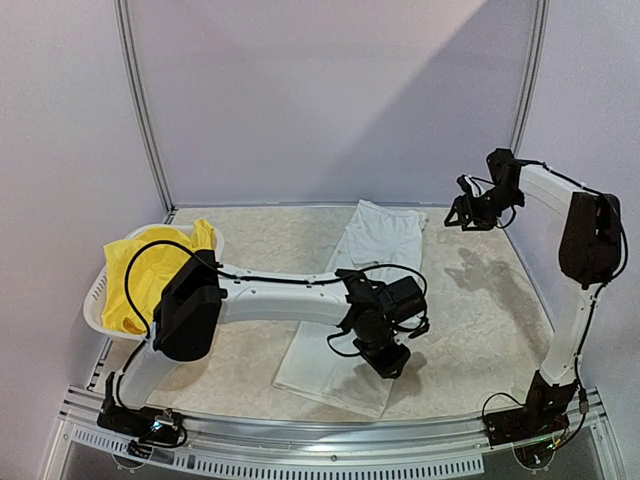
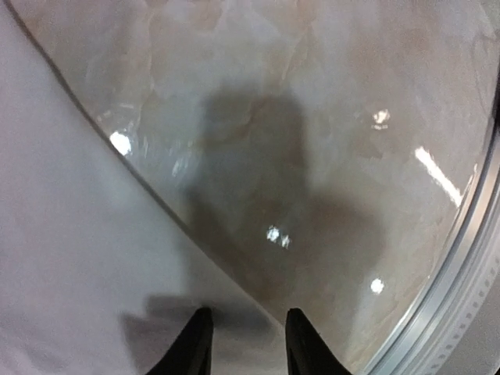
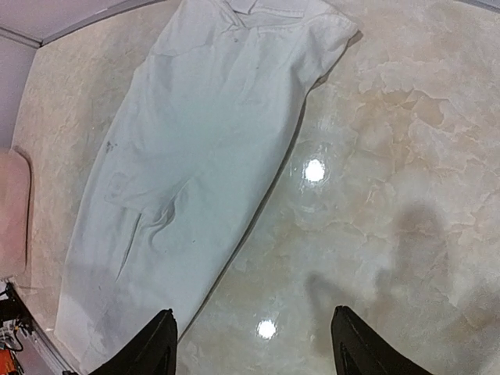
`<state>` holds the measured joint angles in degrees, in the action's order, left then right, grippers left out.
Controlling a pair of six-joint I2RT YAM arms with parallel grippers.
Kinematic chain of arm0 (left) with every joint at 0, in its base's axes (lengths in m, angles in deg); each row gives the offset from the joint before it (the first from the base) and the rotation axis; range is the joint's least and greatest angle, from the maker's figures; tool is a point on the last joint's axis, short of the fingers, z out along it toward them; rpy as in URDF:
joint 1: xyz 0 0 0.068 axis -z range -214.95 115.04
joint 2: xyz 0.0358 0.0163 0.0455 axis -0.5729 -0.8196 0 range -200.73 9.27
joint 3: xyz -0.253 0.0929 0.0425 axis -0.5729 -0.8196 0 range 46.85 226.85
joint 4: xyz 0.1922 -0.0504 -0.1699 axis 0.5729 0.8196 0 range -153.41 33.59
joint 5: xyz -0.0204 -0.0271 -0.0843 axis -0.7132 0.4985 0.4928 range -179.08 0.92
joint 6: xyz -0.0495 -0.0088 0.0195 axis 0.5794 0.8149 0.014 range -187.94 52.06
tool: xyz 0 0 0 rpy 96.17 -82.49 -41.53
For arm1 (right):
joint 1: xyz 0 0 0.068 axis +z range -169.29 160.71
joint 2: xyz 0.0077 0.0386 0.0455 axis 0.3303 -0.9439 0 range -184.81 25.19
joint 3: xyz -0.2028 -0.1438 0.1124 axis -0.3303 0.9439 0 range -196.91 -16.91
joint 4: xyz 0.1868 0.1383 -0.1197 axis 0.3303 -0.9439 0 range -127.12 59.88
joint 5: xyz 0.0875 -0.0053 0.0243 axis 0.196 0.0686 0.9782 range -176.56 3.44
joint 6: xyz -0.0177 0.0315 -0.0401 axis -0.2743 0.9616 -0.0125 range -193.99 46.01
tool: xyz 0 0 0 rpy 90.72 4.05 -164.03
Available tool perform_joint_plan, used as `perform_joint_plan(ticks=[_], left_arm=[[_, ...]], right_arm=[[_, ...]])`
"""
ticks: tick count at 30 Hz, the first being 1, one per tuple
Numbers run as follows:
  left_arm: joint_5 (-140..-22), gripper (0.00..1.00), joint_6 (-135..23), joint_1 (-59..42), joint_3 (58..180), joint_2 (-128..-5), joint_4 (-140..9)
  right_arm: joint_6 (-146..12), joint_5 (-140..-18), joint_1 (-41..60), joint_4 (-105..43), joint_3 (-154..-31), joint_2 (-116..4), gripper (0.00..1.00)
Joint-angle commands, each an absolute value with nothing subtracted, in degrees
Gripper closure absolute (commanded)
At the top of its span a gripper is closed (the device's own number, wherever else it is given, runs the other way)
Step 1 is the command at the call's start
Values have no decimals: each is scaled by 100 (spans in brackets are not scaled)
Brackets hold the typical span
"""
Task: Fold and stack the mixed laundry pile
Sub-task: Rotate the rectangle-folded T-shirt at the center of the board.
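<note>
Barely started: white garment [image 1: 380,235] lying stretched long across table [image 1: 480,310], not folded small. Left gripper [image 2: 248,344] hovering low over its right edge, fingers part-spread, pinching nothing. Right gripper [image 3: 254,344] hanging raised, spread wide, empty. Yellow shorts [image 1: 125,270] waiting in basket [image 1: 95,300]; nothing stacked.

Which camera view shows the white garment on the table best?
The right wrist view: the white garment lies almost whole and uncovered there. In the top external view the left arm crosses its middle. The left wrist view shows only a plain stretch and one edge.
</note>
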<state>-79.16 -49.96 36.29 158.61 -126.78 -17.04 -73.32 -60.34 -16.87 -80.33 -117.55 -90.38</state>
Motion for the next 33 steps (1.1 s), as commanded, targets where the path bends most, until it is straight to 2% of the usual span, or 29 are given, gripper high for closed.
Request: perform_joint_plan(ticks=[1, 4, 8, 18, 19, 21, 24, 28, 31, 33], left_arm=[[-7828, 73, -4627, 3721, 16233, -13220, -1677], [-7628, 86, -4658, 3783, 16703, -13490, -1809], [-7389, 99, -4727, 3831, 17607, -13993, -1846], [-6907, 100, -4887, 3753, 19235, -14765, -2317], [-6936, 95, -5001, 3733, 19238, -14630, -2304], [-7474, 78, -5453, 3721, 19004, -14082, -2140], [-8911, 62, -6349, 3716, 17496, -12741, -2295], [-10309, 51, -6425, 3544, 15374, -10938, -2817], [-10237, 49, -5559, 3219, 14416, -10187, -2472], [-9862, 49, -4893, 3024, 13827, -9876, -2112]], right_arm=[[-7797, -6074, -1771, -8336, -11158, -8306, 32], [-7934, -6119, -1874, -8418, -10880, -7861, 32], [-8108, -6105, -2167, -8557, -10545, -7374, 32], [-9103, -6091, -2225, -8777, -9402, -5734, 31], [-9209, -6035, -2227, -8773, -9266, -5576, 31], [-9500, -5905, -2223, -8689, -8934, -5142, 31], [-10161, -5519, -2225, -8803, -8597, -4560, 31], [-11079, -5234, -2175, -8789, -8069, -3928, 30], [-11478, -5215, -1865, -8651, -7661, -3475, 30], [-11591, -5501, -1210, -8506, -7382, -3302, 32]])
